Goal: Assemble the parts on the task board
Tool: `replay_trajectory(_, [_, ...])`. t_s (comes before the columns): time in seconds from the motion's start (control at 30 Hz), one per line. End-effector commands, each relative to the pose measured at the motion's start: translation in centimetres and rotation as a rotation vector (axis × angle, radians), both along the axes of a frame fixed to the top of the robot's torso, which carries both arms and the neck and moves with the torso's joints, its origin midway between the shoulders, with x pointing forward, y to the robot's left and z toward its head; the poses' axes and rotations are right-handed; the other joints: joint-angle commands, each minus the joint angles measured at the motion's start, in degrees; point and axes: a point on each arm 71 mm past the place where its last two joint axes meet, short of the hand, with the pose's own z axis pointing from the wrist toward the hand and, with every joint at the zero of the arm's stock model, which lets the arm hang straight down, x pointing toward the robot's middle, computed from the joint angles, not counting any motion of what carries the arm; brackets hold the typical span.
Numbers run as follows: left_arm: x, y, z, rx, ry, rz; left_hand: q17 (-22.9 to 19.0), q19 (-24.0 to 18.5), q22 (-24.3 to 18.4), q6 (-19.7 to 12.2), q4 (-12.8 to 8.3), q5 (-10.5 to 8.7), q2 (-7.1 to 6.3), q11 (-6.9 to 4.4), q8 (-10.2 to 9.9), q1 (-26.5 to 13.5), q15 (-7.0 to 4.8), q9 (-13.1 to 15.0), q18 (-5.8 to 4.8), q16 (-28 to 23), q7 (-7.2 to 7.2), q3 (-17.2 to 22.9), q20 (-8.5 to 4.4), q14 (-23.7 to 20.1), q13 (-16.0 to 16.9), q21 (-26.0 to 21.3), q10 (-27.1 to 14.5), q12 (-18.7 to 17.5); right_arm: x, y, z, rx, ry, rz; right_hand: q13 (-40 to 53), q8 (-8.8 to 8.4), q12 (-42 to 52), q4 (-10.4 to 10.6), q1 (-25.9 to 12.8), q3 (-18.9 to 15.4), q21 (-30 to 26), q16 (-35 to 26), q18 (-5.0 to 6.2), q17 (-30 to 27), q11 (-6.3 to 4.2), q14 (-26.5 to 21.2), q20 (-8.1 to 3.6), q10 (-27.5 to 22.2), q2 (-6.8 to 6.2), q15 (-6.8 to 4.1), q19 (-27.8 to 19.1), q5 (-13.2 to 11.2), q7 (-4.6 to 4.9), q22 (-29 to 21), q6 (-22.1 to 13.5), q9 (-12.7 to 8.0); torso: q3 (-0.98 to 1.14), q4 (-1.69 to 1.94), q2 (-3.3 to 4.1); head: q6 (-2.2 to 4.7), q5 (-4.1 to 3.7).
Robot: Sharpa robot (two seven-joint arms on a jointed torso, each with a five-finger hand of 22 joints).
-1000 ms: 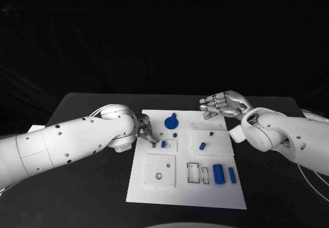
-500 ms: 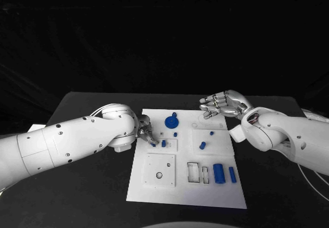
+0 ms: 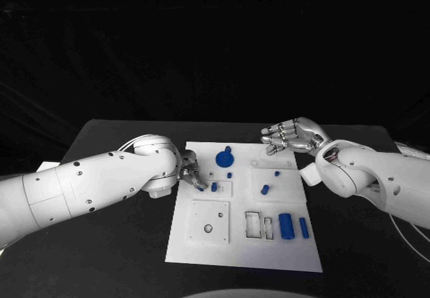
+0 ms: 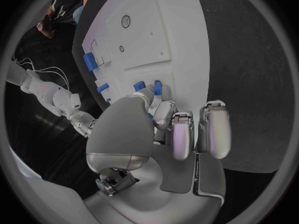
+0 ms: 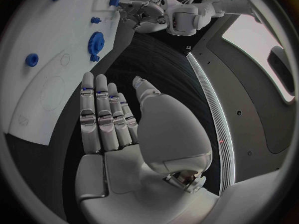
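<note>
Task board (image 3: 202, 248), a white plate, lies lengthwise in the middle of the black table (image 3: 107, 248), its near end toward the robot. On its far part sits a blue gear (image 3: 224, 161) with a small blue peg just beyond it; to the right of the gear lie two smaller blue pieces, one a slanted short cylinder (image 3: 265, 190). Near the board's right near quarter stand two open rectangular slots, and just right of them a thick blue cylinder (image 3: 286, 226) and a thinner blue bar (image 3: 304, 228) lie side by side, close but apart. The left hand (image 3: 191, 172) is above the board's left part, its fingertips (image 4: 157, 109) most likely pinching a small blue block. The other fingers of that hand are curled over the black table beside the board. The right hand (image 3: 294, 136) hovers over the far right corner of the board, fingers released and loosely bent, side by side, holding nothing, its palm facing the camera in the right wrist view.
</note>
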Motion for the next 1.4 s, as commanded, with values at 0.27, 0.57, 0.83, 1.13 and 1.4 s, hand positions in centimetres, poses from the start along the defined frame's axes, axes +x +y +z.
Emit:
replay_trajectory(0.27, [0.08,0.15,-0.53,0.045,0.038,0.036,15.09,2.86,5.33,0.76,-3.25,0.08,-0.65,0.01,0.59,-0.48,-0.53,0.21,-0.47,0.18,-0.62,4.26,-0.30,6.03,0.06,0.18,0.44,0.20,-0.11,0.25,0.00,0.002,-0.005,0.024,-0.10,0.24,0.32,-0.18,-0.45,-0.21,-0.23,-0.37,0.82,-0.06,0.04,0.22,0.00,-0.28,0.21,0.22,0.31,0.05,0.09,-0.06,-0.49,0.04,0.02,-0.01,0.03,-0.15,-0.08])
replay_trajectory(0.57, [0.22,0.22,-0.84,0.047,0.063,0.045,15.09,2.83,5.29,1.25,-2.93,0.11,-3.02,-0.10,0.80,-2.04,-0.62,0.35,-0.46,0.18,-0.83,3.04,-0.36,6.03,-0.10,0.11,0.37,0.05,-0.13,0.24,0.01,0.002,-0.005,0.024,-0.10,0.24,0.32,-0.18,-0.45,-0.21,-0.23,-0.37,0.82,-0.06,0.04,0.22,0.00,-0.28,0.21,0.22,0.31,0.05,0.09,-0.06,-0.49,0.04,0.08,-0.07,0.01,-0.32,-0.09])
replay_trajectory(0.83, [0.25,0.26,-0.96,0.059,0.075,0.047,15.09,3.01,5.86,1.96,-2.28,0.12,-3.59,-0.24,0.90,-3.18,-0.71,0.34,-0.58,0.18,-1.00,2.54,-0.41,6.03,0.53,0.51,0.82,0.53,-0.15,0.27,0.01,0.002,-0.004,0.025,-0.10,0.24,0.32,-0.18,-0.45,-0.21,-0.23,-0.37,0.82,-0.06,0.04,0.22,0.00,-0.28,0.21,0.22,0.31,0.05,0.09,-0.06,-0.49,0.04,0.08,0.01,-0.02,-0.47,-0.14])
replay_trajectory(1.13, [0.26,0.33,-1.00,0.065,0.077,0.053,15.09,3.23,6.49,2.47,-1.54,0.17,-4.05,-0.34,0.95,-4.36,-0.78,0.32,-0.71,0.18,-1.12,2.04,-0.45,6.03,1.01,0.98,1.23,0.90,-0.18,0.24,0.02,0.002,-0.004,0.025,-0.10,0.24,0.32,-0.18,-0.45,-0.21,-0.23,-0.37,0.82,-0.06,0.04,0.22,0.00,-0.28,0.21,0.22,0.31,0.05,0.09,-0.06,-0.49,0.04,0.06,-0.03,-0.01,-0.54,-0.14])
replay_trajectory(1.4, [0.26,0.29,-0.99,0.066,0.076,0.055,15.09,3.56,7.45,3.00,-0.03,1.61,-4.59,-0.41,0.84,-6.69,-0.77,0.19,-0.92,0.18,-1.26,1.92,-0.40,6.03,1.75,1.69,1.83,1.43,-0.19,0.22,0.03,0.002,-0.004,0.025,-0.10,0.24,0.32,-0.18,-0.45,-0.21,-0.23,-0.37,0.82,-0.06,0.04,0.22,0.00,-0.28,0.21,0.22,0.31,0.05,0.09,-0.06,-0.49,0.04,0.07,0.00,-0.01,-0.61,-0.16])
